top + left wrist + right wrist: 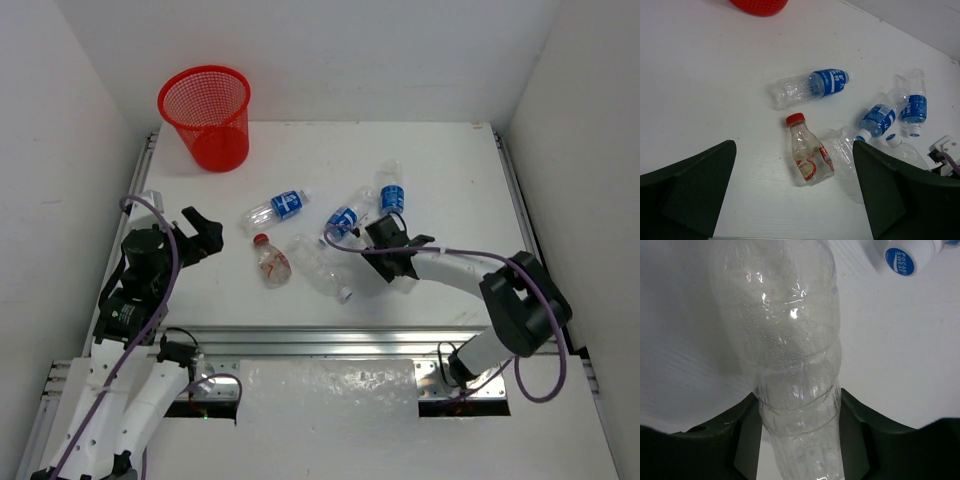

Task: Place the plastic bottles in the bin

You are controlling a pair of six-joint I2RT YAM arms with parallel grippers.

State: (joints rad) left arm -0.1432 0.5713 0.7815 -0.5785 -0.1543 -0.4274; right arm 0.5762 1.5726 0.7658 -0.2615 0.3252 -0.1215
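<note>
Right gripper (pixel 799 407), arm stretched low to its left, pinches an unlabelled bottle (pixel 785 325); left gripper (pixel 794 150) hovers spread

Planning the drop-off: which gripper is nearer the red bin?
Left. The left gripper hangs open by the left edge of the table, just on the near side of the bin. The right gripper is much farther off, right of centre, clamped on an unlabelled bottle.
</note>
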